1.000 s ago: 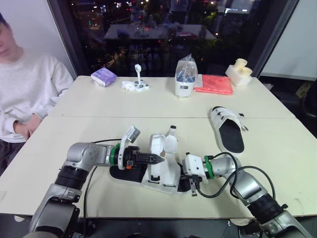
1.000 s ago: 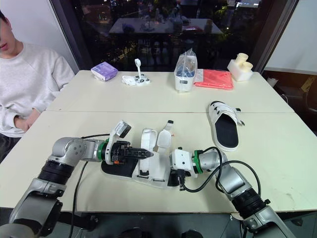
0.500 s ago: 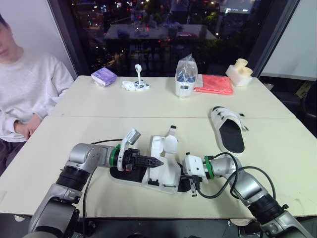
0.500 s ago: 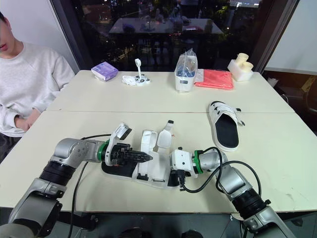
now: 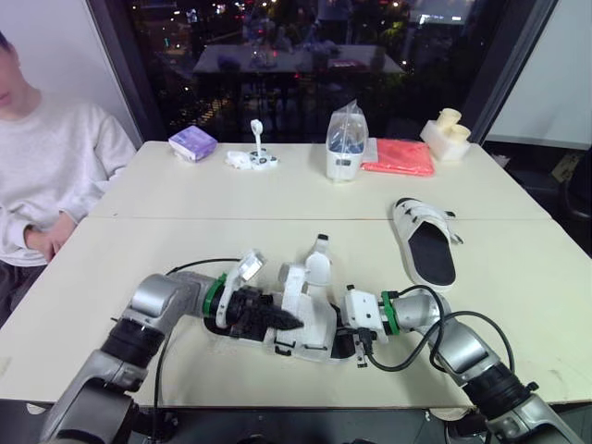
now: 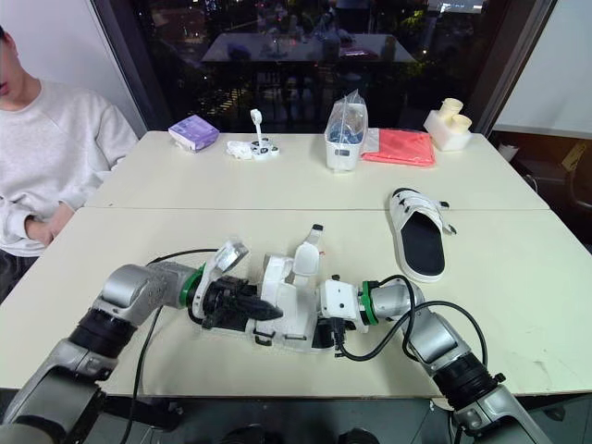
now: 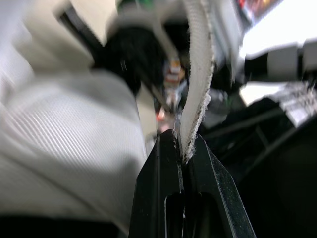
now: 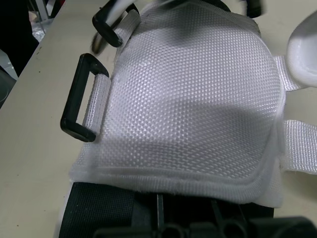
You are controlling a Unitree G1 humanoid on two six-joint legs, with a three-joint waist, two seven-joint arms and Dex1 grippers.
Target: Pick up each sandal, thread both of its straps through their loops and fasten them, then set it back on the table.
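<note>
Your left end effector [image 5: 280, 320] lies low over the pale surface [image 5: 139, 245]. It is pushed in against the white woven sandal with a black sole [image 5: 313, 326], which sits near the front edge between your two arms. In the left wrist view its two black fingers [image 7: 163, 198] are pressed together on the frayed edge of a white fabric strap [image 7: 199, 84], which rises out of the pinch. The sandal appears tipped up a little on that side, though the angle is hard to judge. A second strap with a black tip [image 5: 320, 252] lies stretched out on the surface beyond the upper, unfastened.

Your right end effector [image 5: 352, 340] is at the sandal's other end, right against the sole. You cannot tell whether it is apart or clamped. Its wrist view looks across the white mesh upper [image 8: 198, 99], with black rectangular plastic loops [image 8: 81, 106] on short webbing tabs along one edge.

The other white sandal with a black footbed [image 5: 428, 245] lies flat on the surface to your right, well apart from the first.

Along the far side sit a purple packet [image 5: 192, 143], a clear bag on a white base [image 5: 345, 143], a folded red cloth [image 5: 400, 157] and a cream block [image 5: 448, 134]. A person in a pale sweatshirt [image 5: 46, 176] sits at the left edge.
</note>
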